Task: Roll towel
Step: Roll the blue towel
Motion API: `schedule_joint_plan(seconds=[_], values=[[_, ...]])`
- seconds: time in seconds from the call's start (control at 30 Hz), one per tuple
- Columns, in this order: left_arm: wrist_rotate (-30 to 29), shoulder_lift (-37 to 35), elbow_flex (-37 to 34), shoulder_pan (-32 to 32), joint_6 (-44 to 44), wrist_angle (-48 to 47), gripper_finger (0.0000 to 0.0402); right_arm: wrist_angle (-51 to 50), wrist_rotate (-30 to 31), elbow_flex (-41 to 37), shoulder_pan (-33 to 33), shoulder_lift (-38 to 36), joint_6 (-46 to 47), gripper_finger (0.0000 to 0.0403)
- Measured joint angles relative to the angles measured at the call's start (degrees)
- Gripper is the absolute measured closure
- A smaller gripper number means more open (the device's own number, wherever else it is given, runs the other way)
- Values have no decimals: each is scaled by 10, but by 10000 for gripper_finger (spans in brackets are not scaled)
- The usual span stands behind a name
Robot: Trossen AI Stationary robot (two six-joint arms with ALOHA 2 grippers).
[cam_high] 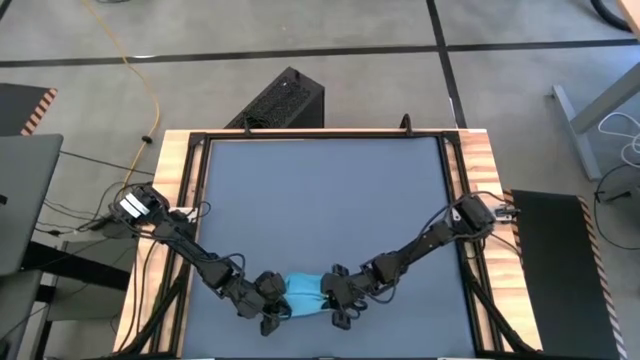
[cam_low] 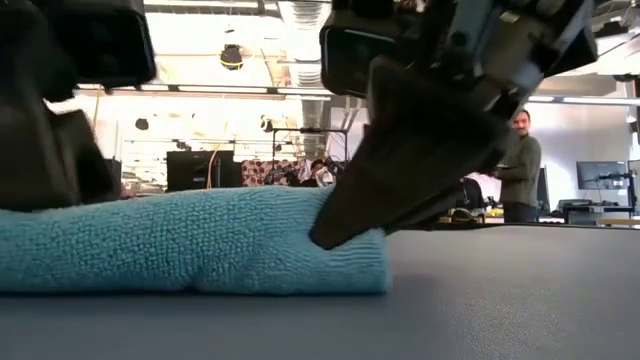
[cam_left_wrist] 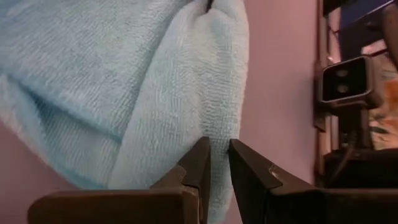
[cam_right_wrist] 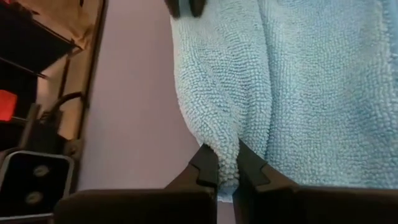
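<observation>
Concrete workshop floor w/ dark tape lines surrounds a dark grey table (cam_high: 320, 200) framed by wood edging; a black perforated box (cam_high: 282, 100) stands on the floor just beyond the far edge, and a yellow cable (cam_high: 140, 60) runs across the floor at far left. No containers on the table, no readable writing anywhere.

High view: the towel (cam_high: 300, 293), light blue and bunched into a short roll, lies near the table's near edge, about centre. The left gripper (cam_high: 275, 300) sits at its left end, the right gripper (cam_high: 338, 293) at its right end, both touching cloth; the arms reach in from the two sides in a shallow V.

Low view: towel (cam_low: 200, 245) lies flat on the tabletop as a thick folded roll. A dark gripper finger (cam_low: 400, 170) presses down onto its upper edge at one end; another dark arm part blocks the other end. In the room behind, a person (cam_low: 520, 165) stands at right, near a monitor (cam_low: 598, 175).

Left wrist view: left gripper (cam_left_wrist: 219, 163) nearly closed, only a narrow gap, w/ a fold of towel (cam_left_wrist: 155, 81) pinched between the tips. A camera unit (cam_left_wrist: 345, 79) sits at the table edge beyond.

Right wrist view: right gripper (cam_right_wrist: 226, 165) likewise narrow, clamping the towel's (cam_right_wrist: 280, 81) rolled edge between the tips; the left arm's fingertips (cam_right_wrist: 185, 7) show at the far end of the cloth.
</observation>
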Motion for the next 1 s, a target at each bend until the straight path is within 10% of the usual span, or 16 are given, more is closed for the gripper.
schedule_joint_plan(seconds=[0.27, 0.6, 1.0], values=[[-40, -14, 0, -20, 2, 39, 356, 24, 9, -9, 20, -1, 61, 369], [-134, -69, 0, -26, 64, 37, 356, 300, 65, -134, 51, -2, 197, 369], [-46, -61, 0, 43, 99, 15, 356, 246, 80, -131, 54, -5, 329, 369]])
